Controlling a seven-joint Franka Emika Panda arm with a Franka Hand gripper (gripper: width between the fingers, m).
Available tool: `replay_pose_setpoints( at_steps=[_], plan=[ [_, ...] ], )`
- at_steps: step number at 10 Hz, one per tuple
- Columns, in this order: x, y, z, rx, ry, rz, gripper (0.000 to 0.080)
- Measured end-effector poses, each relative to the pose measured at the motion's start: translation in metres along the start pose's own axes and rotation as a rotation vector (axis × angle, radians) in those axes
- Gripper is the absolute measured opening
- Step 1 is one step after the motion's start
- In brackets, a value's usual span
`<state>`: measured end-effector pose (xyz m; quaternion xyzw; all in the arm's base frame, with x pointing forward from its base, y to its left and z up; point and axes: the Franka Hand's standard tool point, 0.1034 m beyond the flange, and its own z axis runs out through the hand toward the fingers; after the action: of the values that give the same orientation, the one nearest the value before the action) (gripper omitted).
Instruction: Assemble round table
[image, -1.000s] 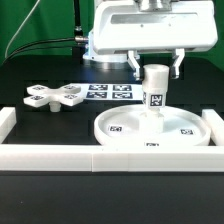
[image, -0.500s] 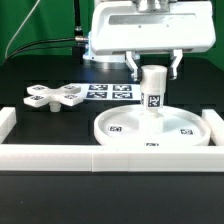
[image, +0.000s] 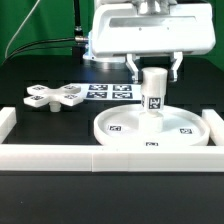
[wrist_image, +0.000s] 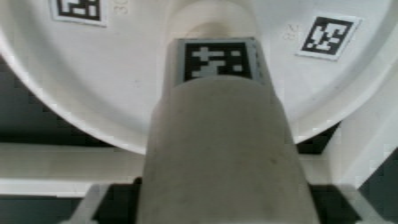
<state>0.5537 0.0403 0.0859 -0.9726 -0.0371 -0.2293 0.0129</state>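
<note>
The short white plastic cylinder leg stands upright at the centre of the large white rimmed plastic disc top, slightly lower than it stood a second ago. The gripper still straddles its upper end, fingers closed on it from either side. The leg is probably seated. The white cross-shaped four-armed base lies at ten o'clock from the disc, untouched.

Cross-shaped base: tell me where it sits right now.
The cross-shaped base lies flat at the exterior view's left, beside the marker board and apart from the disc top.
</note>
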Motion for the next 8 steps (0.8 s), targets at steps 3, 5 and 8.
replay_pose_setpoints(
  at_steps=[3,5,8],
  plan=[
    [0.0007,-0.0002,0.0005,-0.002,0.009,-0.001,0.0407],
    [0.0006,0.0001,0.0005,-0.002,0.009,0.0,0.0407],
    [0.0038,0.0017,-0.0033,-0.002,0.008,-0.009,0.0609]
  ],
)
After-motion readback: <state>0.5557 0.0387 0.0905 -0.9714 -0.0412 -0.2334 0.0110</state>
